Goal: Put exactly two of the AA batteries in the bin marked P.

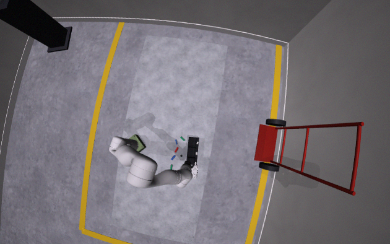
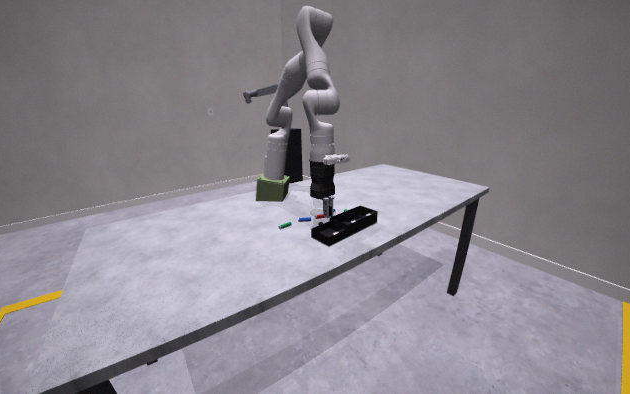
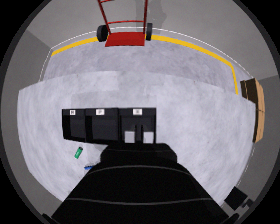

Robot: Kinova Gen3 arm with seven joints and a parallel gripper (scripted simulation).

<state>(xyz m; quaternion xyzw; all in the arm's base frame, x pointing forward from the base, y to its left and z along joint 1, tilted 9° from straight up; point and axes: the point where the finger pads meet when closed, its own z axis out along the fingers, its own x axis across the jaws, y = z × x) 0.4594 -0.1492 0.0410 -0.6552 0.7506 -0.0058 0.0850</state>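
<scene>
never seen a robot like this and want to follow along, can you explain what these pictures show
The machine is one jointed arm on a green base. Its gripper, a two-finger hand, points down by the bins.

One picture looks down from above, one from beside the table, and one from the arm's wrist, past the fingers.

On the table lie small cylinders, two green, two blue and one red, plus a small dark thing too small to name. The black bins stand in a row with white labels.

The fingers stand slightly apart, and I see nothing held between them.
</scene>
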